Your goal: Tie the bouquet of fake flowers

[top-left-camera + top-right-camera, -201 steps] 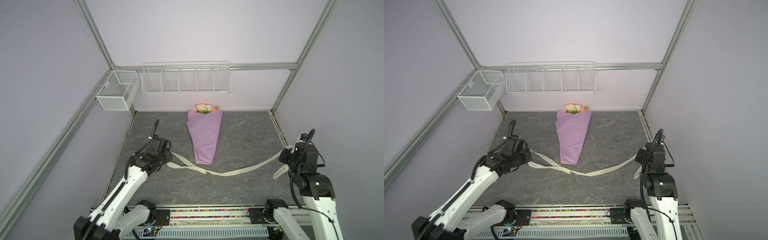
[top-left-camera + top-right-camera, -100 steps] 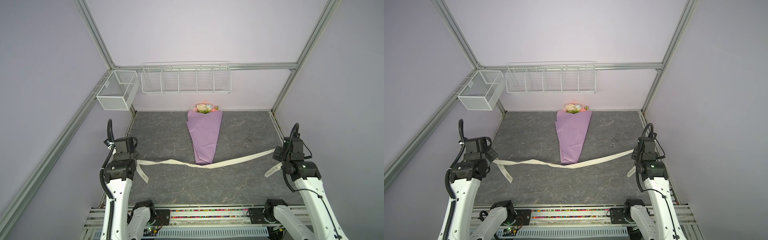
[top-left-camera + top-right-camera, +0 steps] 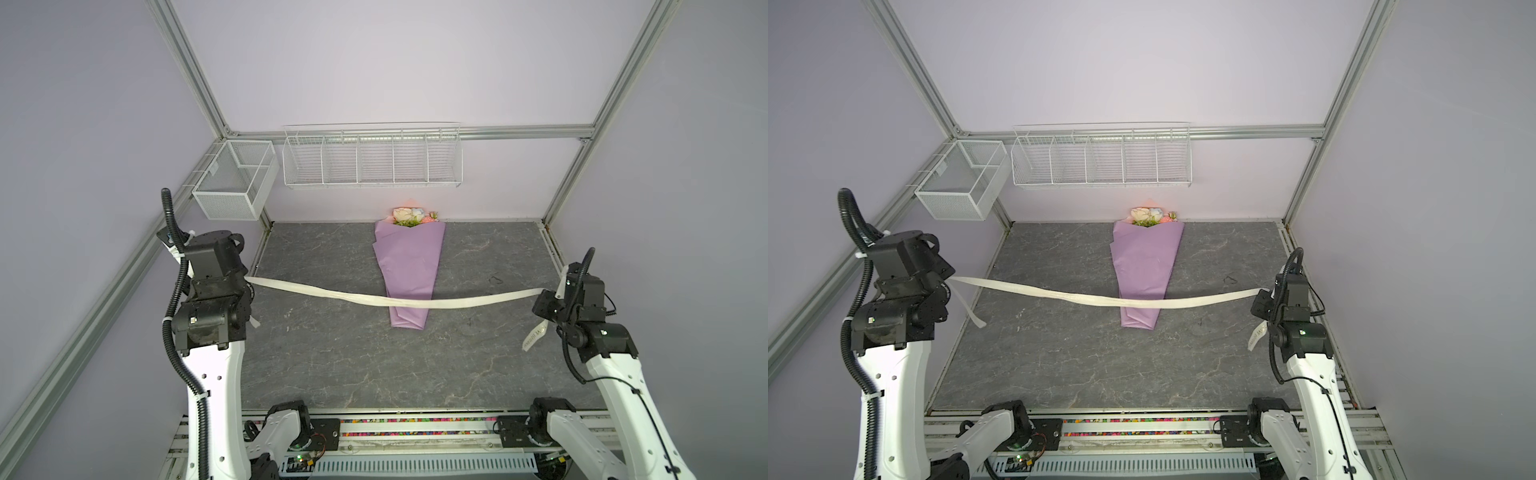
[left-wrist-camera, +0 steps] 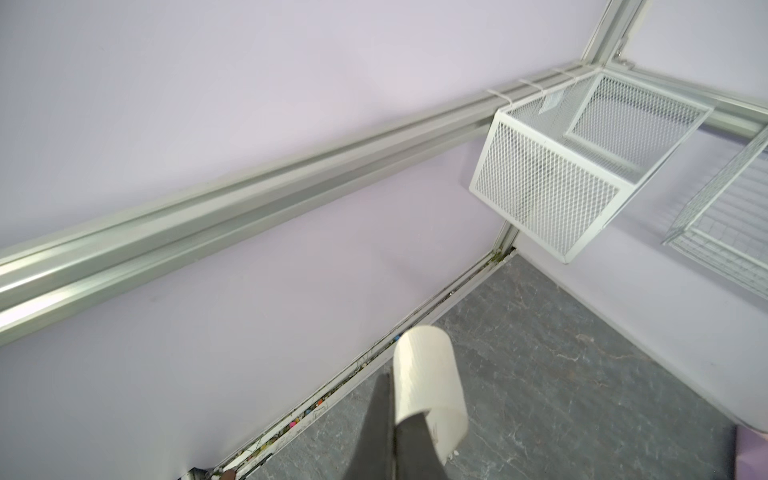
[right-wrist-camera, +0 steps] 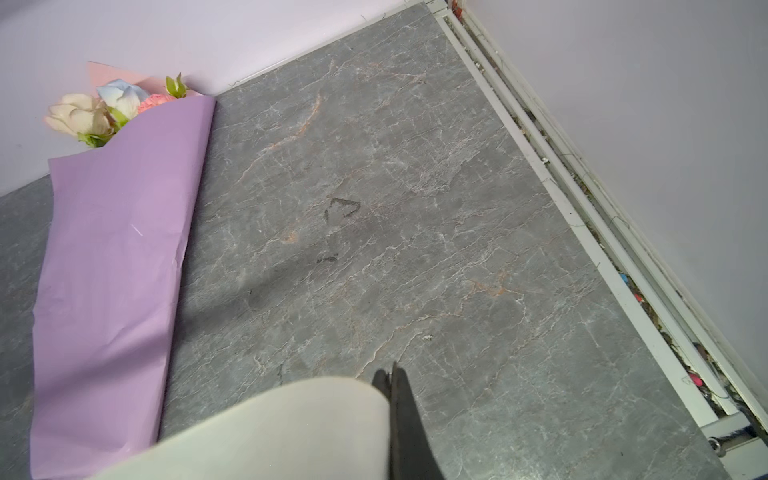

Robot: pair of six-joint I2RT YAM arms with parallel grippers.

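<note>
Across the middle of both top views the ribbon (image 3: 332, 294) runs as one shallow, sagging span from the left gripper (image 4: 392, 409) at the left edge to the right gripper (image 5: 390, 388) at the right edge. A second ago it lay slack and looped on the table (image 3: 332, 365).

Both grippers are clamped on the ribbon, and a short tail hangs below each.

The bouquet (image 3: 411, 215) lies at upper centre against the back wall, inside the purple wrapping paper (image 3: 409, 262). The ribbon crosses the paper's narrow lower end; whether it touches cannot be told.

Judgement: the ribbon is stretched and placed for wrapping, with no turn or knot yet.

The wire rack (image 3: 372, 158) and mesh basket (image 3: 232, 187) hang on the walls, well clear. The side walls sit close to both arms and may limit further pull.
</note>
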